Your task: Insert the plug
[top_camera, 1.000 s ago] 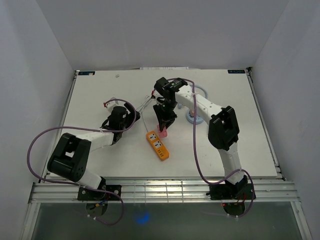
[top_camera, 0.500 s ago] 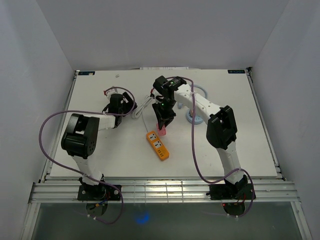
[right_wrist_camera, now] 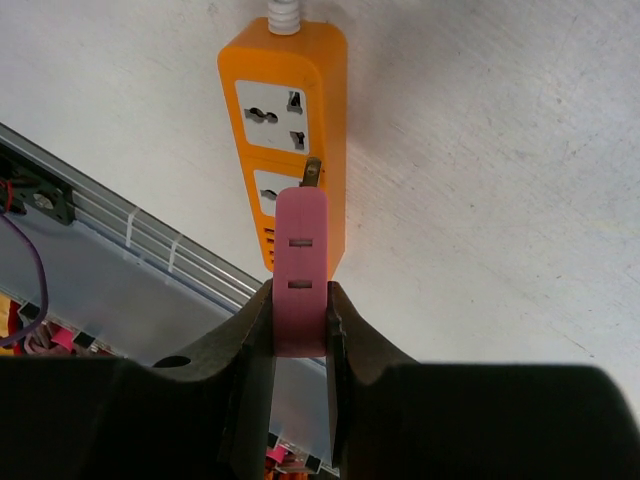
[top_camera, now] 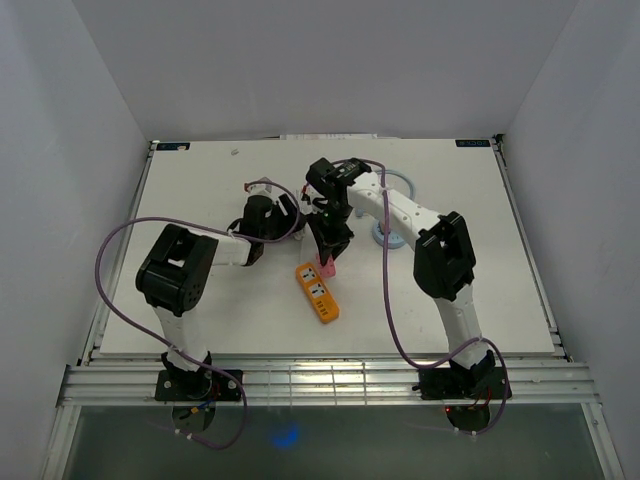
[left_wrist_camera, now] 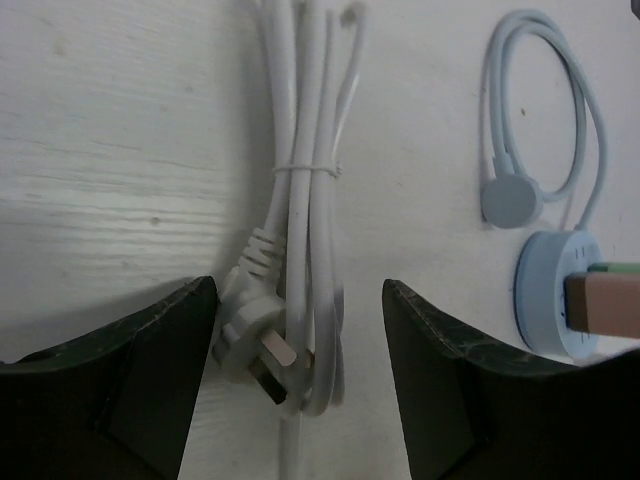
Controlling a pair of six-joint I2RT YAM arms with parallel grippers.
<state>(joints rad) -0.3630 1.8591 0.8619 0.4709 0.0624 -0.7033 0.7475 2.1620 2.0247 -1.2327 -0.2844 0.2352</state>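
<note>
My right gripper (right_wrist_camera: 300, 300) is shut on a pink plug (right_wrist_camera: 301, 270), whose metal prong (right_wrist_camera: 312, 173) points at the orange power strip (right_wrist_camera: 285, 100) close below. From above, the plug (top_camera: 326, 266) hangs just right of the strip's (top_camera: 316, 292) far end. My left gripper (left_wrist_camera: 298, 300) stands open astride a tied white cord bundle (left_wrist_camera: 305, 170) and the cord's white plug (left_wrist_camera: 250, 330). The left finger is nearly against that plug and the right finger stands apart from the cord.
A pale blue round puck (left_wrist_camera: 555, 290) and a looped pale cable with a disc end (left_wrist_camera: 510, 200) lie right of the cord bundle. The table's near edge and metal rails (right_wrist_camera: 150, 240) lie just beyond the strip.
My left arm has swung right across the table to the white cord bundle, and its jaws have narrowed a little. The right gripper has barely moved with the pink plug.
</note>
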